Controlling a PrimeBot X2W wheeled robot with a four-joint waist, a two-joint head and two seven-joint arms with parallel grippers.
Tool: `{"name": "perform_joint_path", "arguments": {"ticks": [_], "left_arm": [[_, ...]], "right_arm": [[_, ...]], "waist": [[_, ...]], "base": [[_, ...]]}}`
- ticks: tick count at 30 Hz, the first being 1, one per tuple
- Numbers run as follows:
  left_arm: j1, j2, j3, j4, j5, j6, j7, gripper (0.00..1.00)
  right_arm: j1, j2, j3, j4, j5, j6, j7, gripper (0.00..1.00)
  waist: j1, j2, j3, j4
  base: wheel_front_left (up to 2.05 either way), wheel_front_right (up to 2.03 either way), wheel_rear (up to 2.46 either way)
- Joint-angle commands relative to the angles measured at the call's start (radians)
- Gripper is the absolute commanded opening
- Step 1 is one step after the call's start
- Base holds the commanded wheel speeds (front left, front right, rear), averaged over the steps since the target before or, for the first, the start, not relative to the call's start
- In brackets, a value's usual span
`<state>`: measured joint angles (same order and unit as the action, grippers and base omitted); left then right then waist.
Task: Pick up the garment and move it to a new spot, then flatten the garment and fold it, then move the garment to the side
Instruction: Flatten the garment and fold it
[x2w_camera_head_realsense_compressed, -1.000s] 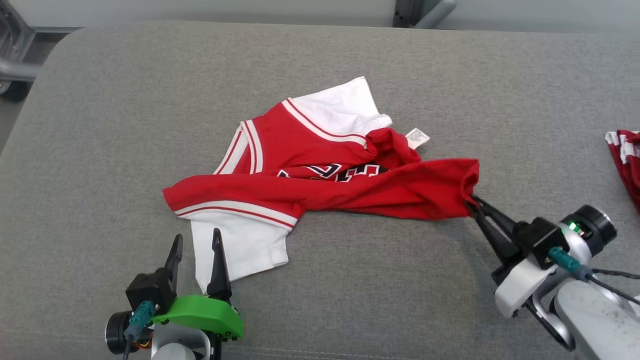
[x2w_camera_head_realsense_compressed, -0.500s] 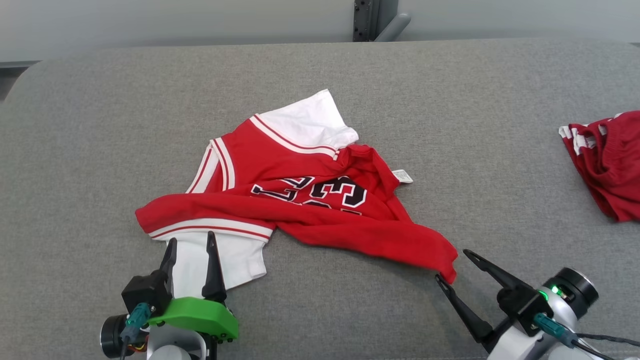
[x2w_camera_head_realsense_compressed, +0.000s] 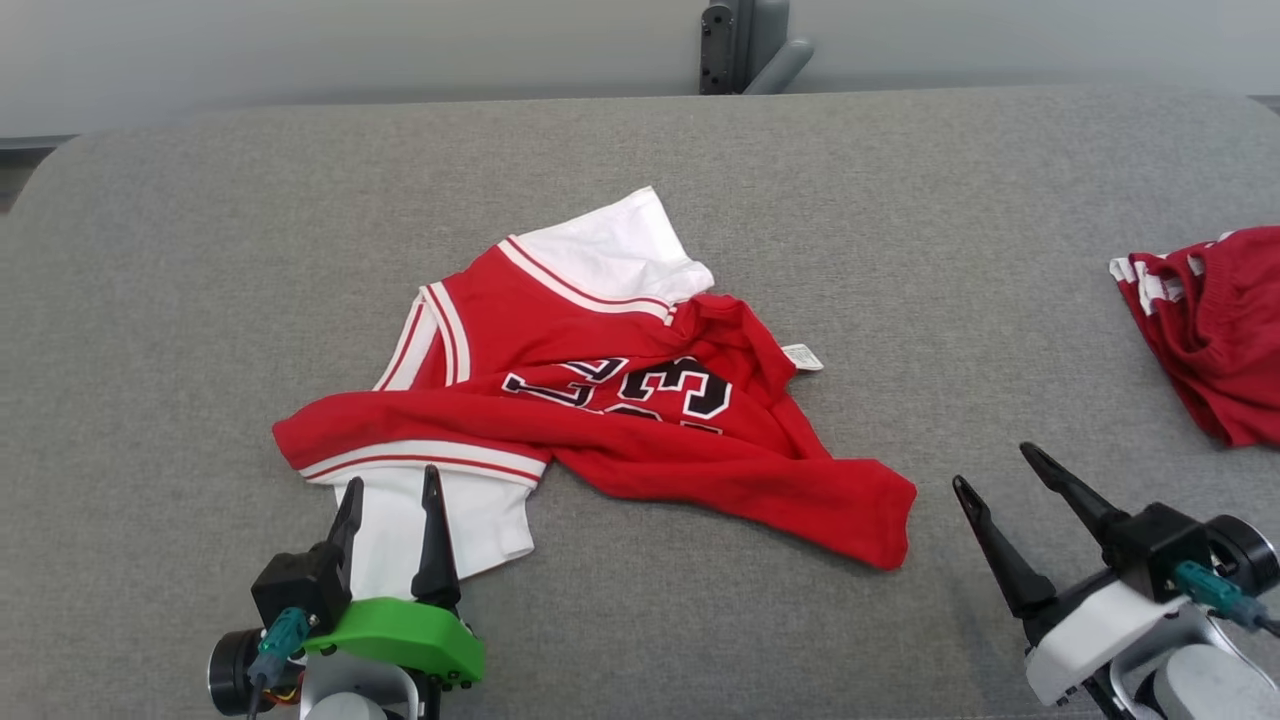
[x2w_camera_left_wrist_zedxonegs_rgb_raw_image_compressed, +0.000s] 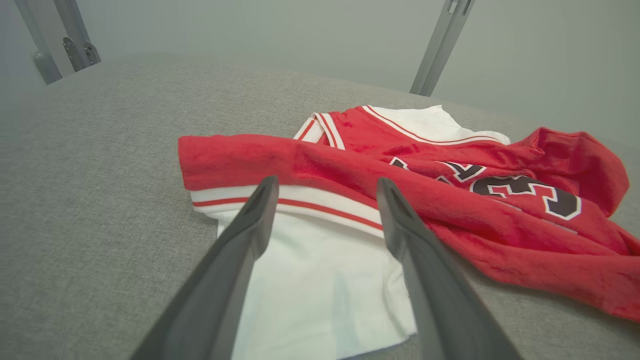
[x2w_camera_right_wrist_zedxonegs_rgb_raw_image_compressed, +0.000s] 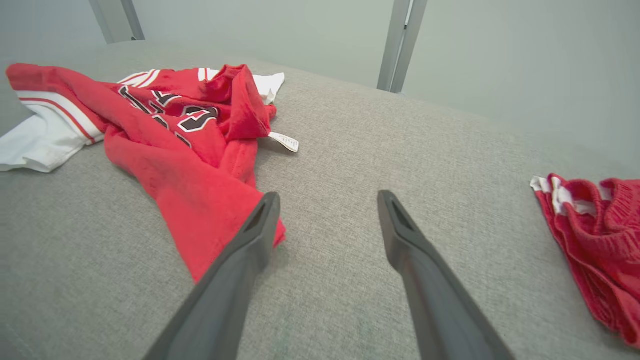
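The garment (x2w_camera_head_realsense_compressed: 600, 400) is a red and white jersey with black numbers, lying crumpled in the middle of the grey cushion (x2w_camera_head_realsense_compressed: 200, 250). Its white sleeve reaches toward my left gripper (x2w_camera_head_realsense_compressed: 392, 478), which stands open with its tips over that sleeve (x2w_camera_left_wrist_zedxonegs_rgb_raw_image_compressed: 320, 280). My right gripper (x2w_camera_head_realsense_compressed: 995, 465) is open and empty, just right of the jersey's red corner (x2w_camera_head_realsense_compressed: 880, 520). In the right wrist view the right gripper (x2w_camera_right_wrist_zedxonegs_rgb_raw_image_compressed: 325, 197) has bare cushion between its fingers, and the garment (x2w_camera_right_wrist_zedxonegs_rgb_raw_image_compressed: 165, 135) lies to their left. The left gripper (x2w_camera_left_wrist_zedxonegs_rgb_raw_image_compressed: 325, 182) frames the striped hem.
A second red and white garment (x2w_camera_head_realsense_compressed: 1210, 320) lies bunched at the cushion's right edge, also in the right wrist view (x2w_camera_right_wrist_zedxonegs_rgb_raw_image_compressed: 595, 230). A grey metal post (x2w_camera_head_realsense_compressed: 735, 45) stands behind the cushion's far edge. Bare cushion stretches to the left and far side.
My right gripper opened, let go of the jersey's red corner, and drew back to the right. The corner now lies flat. The camera shifted, so the whole scene slid left.
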<state>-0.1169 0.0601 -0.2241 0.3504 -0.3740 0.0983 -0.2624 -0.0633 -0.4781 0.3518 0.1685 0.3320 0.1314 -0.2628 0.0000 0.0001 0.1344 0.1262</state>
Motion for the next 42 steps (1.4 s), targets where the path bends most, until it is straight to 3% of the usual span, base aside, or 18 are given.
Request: {"name": "perform_joint_path", "arguments": {"ticks": [1,7,13,19,25,26,27,28,30,31,42], "left_arm": [[-0.013,0.003,0.001,0.000,-0.007,0.000,-0.003,1.00],[-0.025,-0.003,-0.017,0.004,-0.013,-0.002,-0.003,1.00],[-0.026,-0.007,-0.032,0.008,-0.025,-0.003,-0.002,1.00],[-0.012,-0.009,-0.047,0.008,-0.043,0.004,-0.003,1.00],[-0.002,-0.009,-0.065,-0.001,-0.060,0.014,-0.003,1.00],[-0.002,-0.009,-0.068,-0.002,-0.062,0.015,-0.003,1.00],[-0.002,-0.009,-0.068,-0.002,-0.062,0.015,-0.003,1.00],[-0.002,-0.009,-0.070,-0.003,-0.063,0.016,-0.003,1.00],[-0.002,-0.010,-0.073,-0.005,-0.064,0.018,-0.003,1.00],[-0.003,-0.010,-0.073,-0.006,-0.064,0.018,-0.003,1.00],[-0.010,-0.010,-0.080,-0.021,-0.067,0.024,-0.003,1.00]], "right_arm": [[-0.036,-0.009,0.018,0.022,0.022,-0.002,-0.003,1.00],[-0.234,-0.052,0.215,0.174,0.164,-0.002,0.041,1.00],[-0.408,-0.122,0.427,0.227,0.365,-0.002,0.161,1.00],[-0.510,-0.188,0.574,0.253,0.559,-0.001,0.311,1.00],[-0.578,-0.218,0.683,0.288,0.679,-0.002,0.419,1.00],[-0.588,-0.219,0.695,0.301,0.686,-0.002,0.429,0.73],[-0.588,-0.219,0.695,0.301,0.686,-0.002,0.429,0.73],[-0.598,-0.218,0.708,0.317,0.690,-0.002,0.436,0.42],[-0.621,-0.219,0.724,0.356,0.685,-0.002,0.425,0.11],[-0.631,-0.216,0.730,0.380,0.681,-0.002,0.417,0.00],[-0.771,-0.196,0.696,0.684,0.570,-0.002,0.227,0.00]], "waist": [[0.0000,-0.0001,0.007,0.028],[0.0000,-0.0001,0.019,0.116],[0.0000,-0.0001,0.022,0.209],[0.0000,-0.0001,0.015,0.284],[0.0000,-0.0001,0.013,0.322],[0.0000,-0.0001,0.013,0.326],[0.0000,-0.0001,0.013,0.326],[0.0000,-0.0001,0.014,0.328],[0.0000,-0.0001,0.017,0.331],[0.0000,-0.0001,0.018,0.332],[0.0000,-0.0001,0.050,0.313]], "base": [[0.00,0.00,0.00],[0.00,0.00,0.00],[0.00,0.00,0.00],[0.00,0.00,0.00],[0.00,0.00,0.00],[0.00,0.00,0.00],[0.00,0.00,0.00],[0.00,0.00,0.00],[0.00,0.00,0.00],[0.00,0.00,0.00],[0.00,0.00,0.00]]}}
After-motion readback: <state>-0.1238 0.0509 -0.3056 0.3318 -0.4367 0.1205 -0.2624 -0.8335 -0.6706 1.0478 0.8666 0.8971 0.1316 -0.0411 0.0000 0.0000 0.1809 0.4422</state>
